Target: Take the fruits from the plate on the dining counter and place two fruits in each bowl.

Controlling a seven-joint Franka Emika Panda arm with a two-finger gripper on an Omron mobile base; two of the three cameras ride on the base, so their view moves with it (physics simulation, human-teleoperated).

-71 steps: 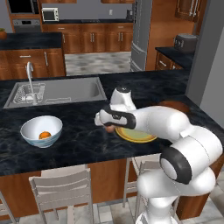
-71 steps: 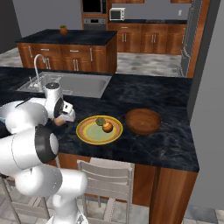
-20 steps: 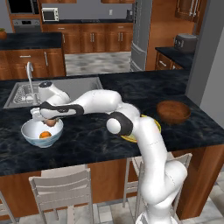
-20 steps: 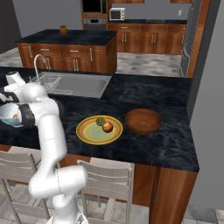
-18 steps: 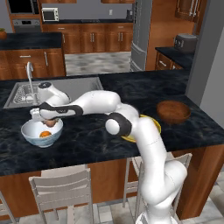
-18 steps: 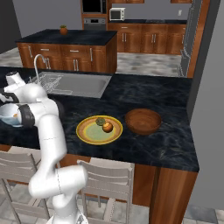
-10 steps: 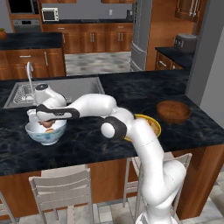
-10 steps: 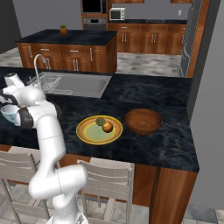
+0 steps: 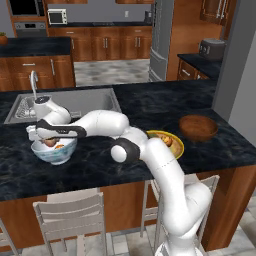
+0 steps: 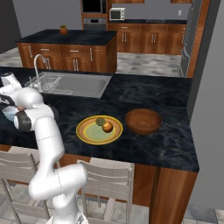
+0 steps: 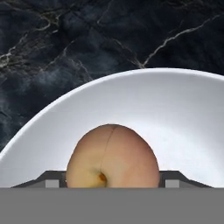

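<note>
My gripper (image 9: 48,141) is down inside the white bowl (image 9: 53,154) at the counter's left end, shut on the reddish-tan fruit (image 11: 111,155). In the hand view the fruit sits between both dark fingertips (image 11: 53,179), just above the bowl's white inside (image 11: 175,109). An orange fruit (image 9: 59,146) lies in that same bowl. The yellow-rimmed plate (image 10: 81,132) on the dining counter (image 10: 144,96) holds a dark green fruit (image 10: 100,121) and a yellow-orange fruit (image 10: 107,127). To its right stands the brown wooden bowl (image 10: 143,121), with nothing visible in it.
A steel sink (image 9: 75,102) with a tap (image 9: 34,82) lies behind the white bowl, and a dish rack (image 10: 48,84) sits in it. Chair backs (image 9: 70,215) stand along the counter's near edge. My arm stretches across the counter from the plate (image 9: 179,146) to the white bowl.
The gripper has carried the reddish-tan fruit left from beside the plate to the white bowl. Plate, its two fruits and the brown bowl have not moved.
</note>
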